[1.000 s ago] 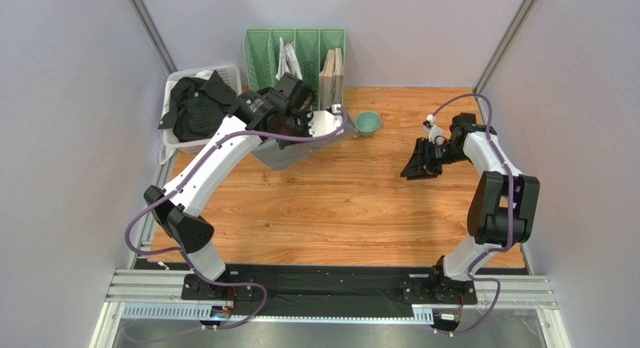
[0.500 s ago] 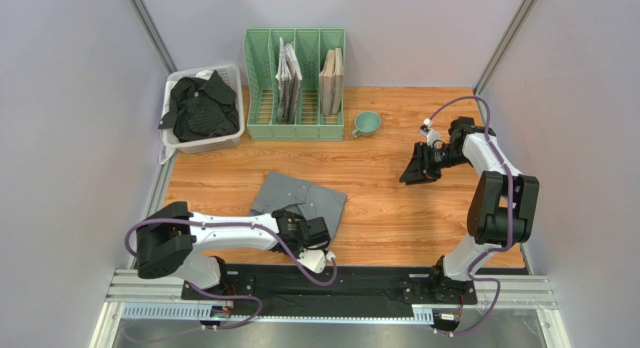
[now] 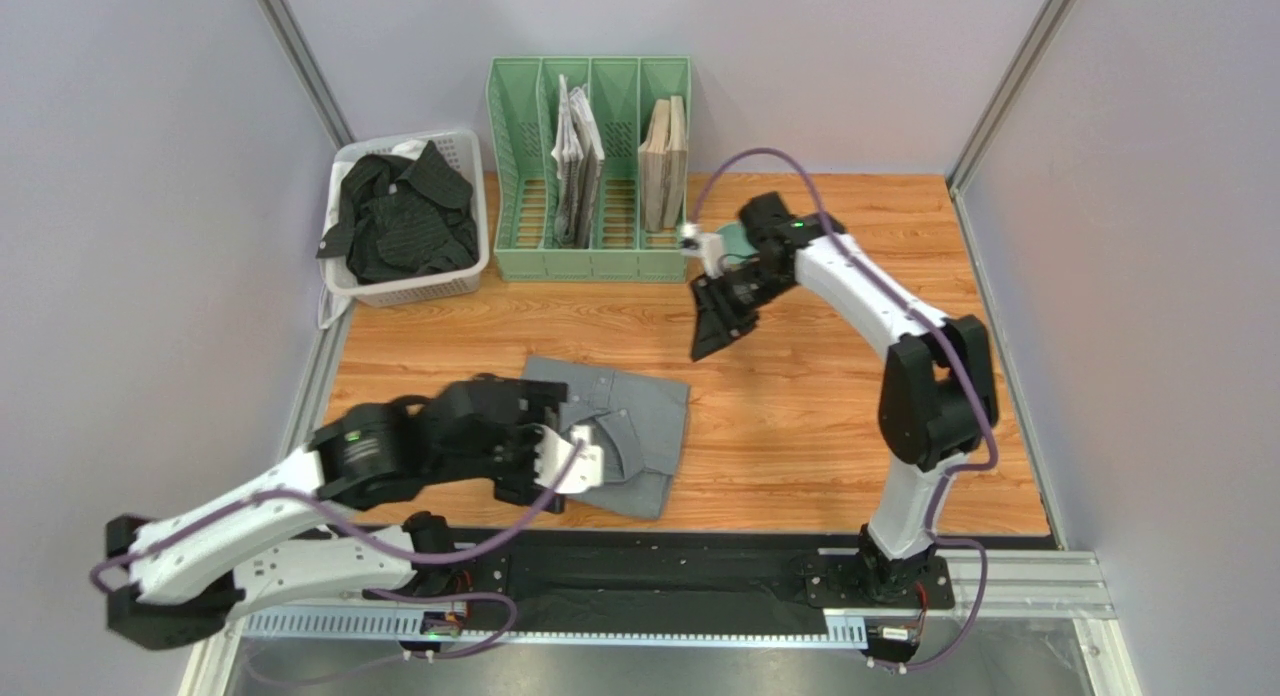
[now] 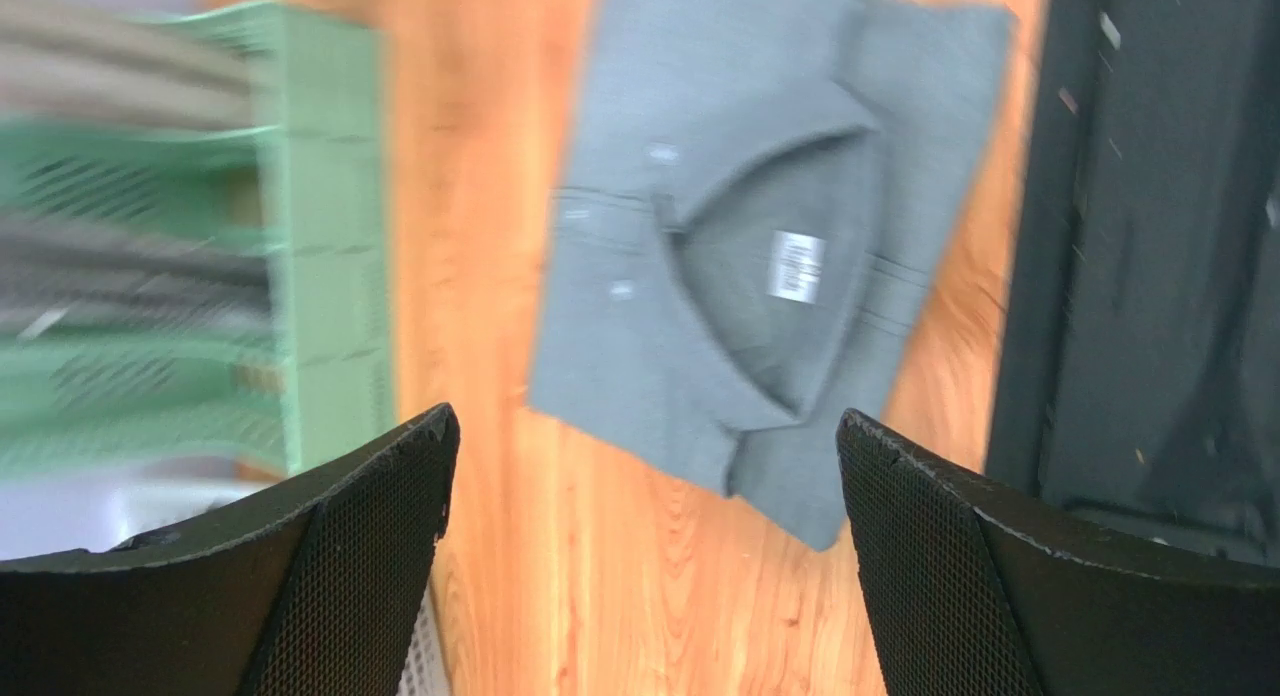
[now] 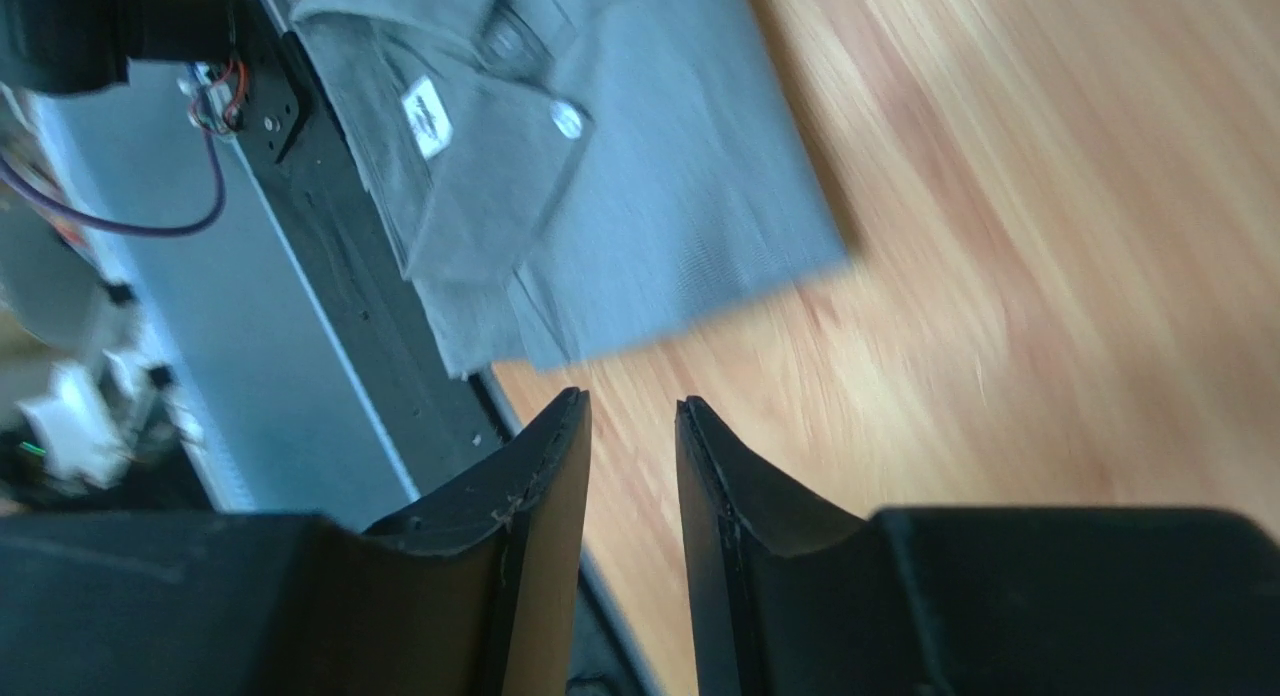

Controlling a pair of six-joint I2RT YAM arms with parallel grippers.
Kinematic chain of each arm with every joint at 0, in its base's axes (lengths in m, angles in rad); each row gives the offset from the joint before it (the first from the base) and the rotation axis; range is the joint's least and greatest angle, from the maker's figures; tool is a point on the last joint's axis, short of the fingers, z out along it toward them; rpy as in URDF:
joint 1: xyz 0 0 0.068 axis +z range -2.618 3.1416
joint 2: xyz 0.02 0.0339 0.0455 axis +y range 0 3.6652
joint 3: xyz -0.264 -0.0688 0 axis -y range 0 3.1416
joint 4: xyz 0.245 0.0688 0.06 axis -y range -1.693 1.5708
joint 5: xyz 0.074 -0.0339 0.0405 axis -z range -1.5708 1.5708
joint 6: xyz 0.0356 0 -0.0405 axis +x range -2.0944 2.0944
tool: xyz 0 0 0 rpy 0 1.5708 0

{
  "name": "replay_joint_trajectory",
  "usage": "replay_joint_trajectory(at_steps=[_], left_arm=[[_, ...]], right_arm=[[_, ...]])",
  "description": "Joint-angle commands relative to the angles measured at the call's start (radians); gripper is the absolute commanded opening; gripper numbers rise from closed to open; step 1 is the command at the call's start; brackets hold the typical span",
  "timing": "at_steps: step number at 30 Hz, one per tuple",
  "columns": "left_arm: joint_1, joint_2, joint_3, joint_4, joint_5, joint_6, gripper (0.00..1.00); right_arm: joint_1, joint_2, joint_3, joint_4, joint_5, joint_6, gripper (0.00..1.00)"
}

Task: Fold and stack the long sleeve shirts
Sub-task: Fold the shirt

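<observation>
One of two apparently done: folded plain mid-grey cloth shirt (image 3: pixel 646 411) now free at six o'clock on wooden table (image 3: pixel 812 426), left gripper (image 4: pixel 643 426) lifted off, wide open, right gripper (image 5: pixel 631 404) swung from three toward twelve, narrowly open, empty; black striped shirt (image 3: pixel 398 216) waiting in white basket (image 3: pixel 413 291) at ten.

You see the grey shirt (image 3: pixel 639 404) folded flat near the front of the table (image 3: pixel 812 411), collar up. The black shirt (image 3: pixel 398 216) lies bunched in the white basket (image 3: pixel 409 293).
</observation>
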Motion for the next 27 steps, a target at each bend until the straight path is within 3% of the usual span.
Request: replay_joint_trajectory(at_steps=[1, 4, 9, 12, 17, 20, 21, 23, 24, 26, 27], left_arm=[[0.151, -0.105, 0.110, -0.054, 0.043, -0.088, 0.99], [0.300, -0.088, 0.180, -0.052, 0.060, -0.186, 0.99], [0.516, -0.016, 0.241, -0.054, 0.162, -0.278, 0.99], [0.621, 0.028, 0.255, -0.040, 0.222, -0.309, 0.99], [0.789, 0.090, 0.243, 0.001, 0.285, -0.316, 0.99], [0.849, 0.137, 0.215, 0.039, 0.322, -0.345, 0.99], [0.862, 0.169, 0.214, 0.047, 0.347, -0.356, 0.98], [0.892, 0.205, 0.227, 0.046, 0.374, -0.390, 0.97], [0.903, 0.235, 0.235, 0.043, 0.405, -0.399, 0.97], [0.926, 0.262, 0.260, 0.038, 0.425, -0.422, 0.97], [0.935, 0.283, 0.267, 0.032, 0.437, -0.428, 0.97]], right_arm=[[0.217, 0.141, 0.167, 0.036, 0.099, -0.116, 0.31], [0.380, 0.242, 0.212, 0.036, 0.167, -0.179, 0.29], [0.452, 0.379, 0.227, 0.078, 0.262, -0.158, 0.25], [0.425, 0.422, 0.209, 0.079, 0.310, -0.104, 0.23], [0.178, 0.277, -0.056, 0.105, 0.242, 0.075, 0.21], [0.037, 0.056, -0.340, 0.196, 0.169, 0.213, 0.27], [0.026, -0.039, -0.451, 0.245, 0.064, 0.243, 0.31], [0.104, -0.147, -0.529, 0.301, 0.011, 0.278, 0.37], [0.154, -0.191, -0.558, 0.359, 0.000, 0.316, 0.49], [0.331, -0.239, -0.540, 0.424, -0.028, 0.382, 0.64], [0.387, -0.222, -0.493, 0.418, -0.016, 0.372, 0.63]])
